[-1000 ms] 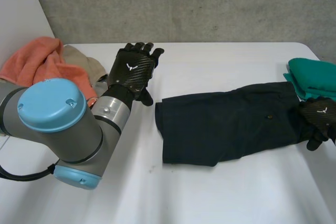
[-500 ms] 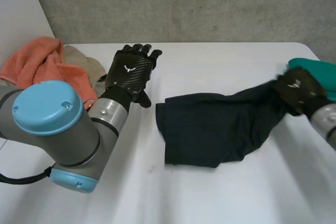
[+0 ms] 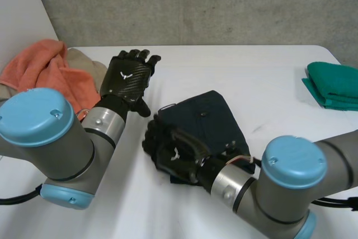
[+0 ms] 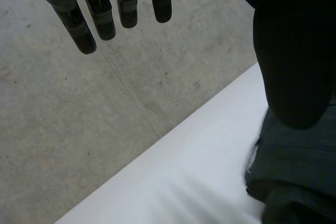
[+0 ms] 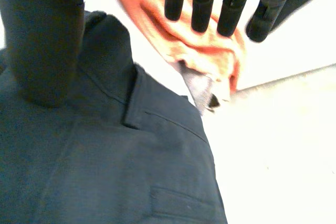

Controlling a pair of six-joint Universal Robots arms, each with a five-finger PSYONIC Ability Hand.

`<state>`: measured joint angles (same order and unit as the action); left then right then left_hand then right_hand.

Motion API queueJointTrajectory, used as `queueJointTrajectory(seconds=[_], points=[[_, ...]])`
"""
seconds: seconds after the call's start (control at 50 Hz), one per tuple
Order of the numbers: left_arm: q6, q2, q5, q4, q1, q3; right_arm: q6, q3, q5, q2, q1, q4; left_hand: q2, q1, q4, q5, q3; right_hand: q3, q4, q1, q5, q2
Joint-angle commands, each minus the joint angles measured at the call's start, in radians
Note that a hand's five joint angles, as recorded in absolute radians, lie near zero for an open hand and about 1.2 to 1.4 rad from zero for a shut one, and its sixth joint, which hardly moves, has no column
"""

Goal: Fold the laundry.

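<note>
The right robot hand (image 3: 173, 152), fingers straight and empty, is at the near edge of the shorts (image 3: 210, 117), doubled over mid-way along the table (image 3: 263, 76) (one fold apparently done), the left robot hand (image 3: 127, 78) hovers open, and the orange pile (image 3: 47, 68) beyond waits unfolded.

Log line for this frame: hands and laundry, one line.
left hand: open, beside towel | right hand: open, over shorts | shorts: folded over

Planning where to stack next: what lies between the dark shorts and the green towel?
Only bare white table; the head view shows it between the dark shorts and the green towel.
</note>
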<state>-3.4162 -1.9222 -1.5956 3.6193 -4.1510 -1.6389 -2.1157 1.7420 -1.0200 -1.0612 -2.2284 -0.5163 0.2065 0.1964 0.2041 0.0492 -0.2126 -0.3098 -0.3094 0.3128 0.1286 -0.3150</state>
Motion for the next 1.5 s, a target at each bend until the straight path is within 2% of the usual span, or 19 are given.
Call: queueJointTrajectory(seconds=[0.02,0.1,0.18,0.24,0.32,0.4,0.5,0.62,0.72,0.82,0.92,1.0,1.08,1.1,1.16,1.18,1.26,1.36,1.5], points=[[0.003,0.011,-0.003,0.004,-0.003,0.047,-0.517,0.011,-0.086,-0.229,0.059,0.012,-0.032,-0.022,-0.030,-0.049,0.038,0.135,0.135,-0.138,-0.129,0.141],[0.026,0.009,-0.003,-0.014,0.012,0.090,-0.780,-0.009,-0.119,-0.298,0.117,0.056,-0.032,-0.022,-0.030,-0.049,0.038,0.135,0.135,-0.138,-0.129,0.141],[0.067,-0.001,-0.001,-0.068,0.055,0.145,-0.849,-0.059,-0.187,-0.336,0.249,0.212,-0.031,-0.021,-0.029,-0.048,0.037,0.135,0.135,-0.138,-0.129,0.141],[0.098,-0.037,-0.003,-0.134,0.080,0.198,-0.849,-0.102,-0.204,-0.306,0.297,0.297,-0.025,-0.015,-0.023,-0.043,0.031,0.135,0.135,-0.138,-0.129,0.141],[0.120,-0.133,-0.018,-0.218,0.130,0.286,-0.849,-0.222,-0.206,-0.198,0.302,0.430,-0.014,-0.003,-0.011,-0.031,0.020,0.135,0.135,-0.138,-0.129,0.141],[0.118,-0.239,-0.090,-0.309,0.181,0.370,-0.846,-0.344,-0.187,-0.050,0.302,0.563,-0.013,-0.003,-0.011,-0.031,0.020,0.135,0.135,-0.138,-0.129,0.141],[0.110,-0.342,-0.158,-0.387,0.199,0.418,-0.811,-0.404,-0.143,0.082,0.302,0.605,-0.028,-0.018,-0.026,-0.045,0.034,0.135,0.135,-0.138,-0.129,0.141],[0.078,-0.403,-0.159,-0.439,0.199,0.413,-0.672,-0.414,-0.153,0.182,0.302,0.604,-0.032,-0.022,-0.030,-0.049,0.038,0.135,0.135,-0.138,-0.129,0.141],[0.045,-0.429,-0.159,-0.484,0.198,0.412,-0.578,-0.415,-0.198,0.201,0.303,0.604,-0.028,-0.018,-0.026,-0.046,0.034,0.135,0.135,-0.138,-0.129,0.141],[0.046,-0.408,-0.150,-0.495,0.190,0.415,-0.564,-0.403,-0.232,0.165,0.305,0.595,-0.013,-0.003,-0.011,-0.031,0.020,0.135,0.135,-0.138,-0.129,0.141],[0.046,-0.295,-0.141,-0.485,0.181,0.424,-0.549,-0.323,-0.245,0.043,0.305,0.515,-0.005,0.005,-0.002,-0.022,0.011,0.135,0.135,-0.138,-0.129,0.141],[0.046,-0.181,-0.067,-0.472,0.143,0.432,-0.543,-0.221,-0.262,-0.084,0.296,0.422,-0.002,0.008,0.001,-0.019,0.008,0.135,0.135,-0.138,-0.129,0.141],[0.049,-0.115,0.104,-0.449,0.085,0.442,-0.543,-0.065,-0.287,-0.218,0.289,0.310,0.010,0.020,0.012,-0.007,-0.004,0.135,0.135,-0.138,-0.129,0.141],[0.051,-0.103,0.185,-0.447,0.072,0.452,-0.543,-0.030,-0.288,-0.232,0.288,0.286,0.013,0.023,0.015,-0.004,-0.007,0.135,0.135,-0.138,-0.129,0.141],[0.055,-0.092,0.308,-0.450,0.058,0.471,-0.541,0.091,-0.288,-0.255,0.268,0.207,0.031,0.041,0.033,0.013,-0.024,0.135,0.135,-0.138,-0.129,0.141],[0.060,-0.086,0.380,-0.455,0.051,0.487,-0.543,0.117,-0.287,-0.255,0.260,0.193,0.031,0.041,0.033,0.013,-0.024,0.135,0.135,-0.138,-0.129,0.141],[0.087,-0.066,0.497,-0.491,0.032,0.516,-0.543,0.227,-0.276,-0.247,0.234,0.136,0.033,0.044,0.036,0.016,-0.027,0.135,0.135,-0.138,-0.129,0.141],[0.127,-0.072,0.554,-0.528,0.020,0.531,-0.544,0.312,-0.238,-0.237,0.228,0.041,0.031,0.041,0.033,0.013,-0.024,0.135,0.135,-0.138,-0.129,0.141],[0.135,-0.096,0.551,-0.527,0.048,0.528,-0.540,0.338,-0.226,-0.142,0.204,-0.109,0.031,0.041,0.033,0.013,-0.024,0.135,0.135,-0.138,-0.129,0.141]])
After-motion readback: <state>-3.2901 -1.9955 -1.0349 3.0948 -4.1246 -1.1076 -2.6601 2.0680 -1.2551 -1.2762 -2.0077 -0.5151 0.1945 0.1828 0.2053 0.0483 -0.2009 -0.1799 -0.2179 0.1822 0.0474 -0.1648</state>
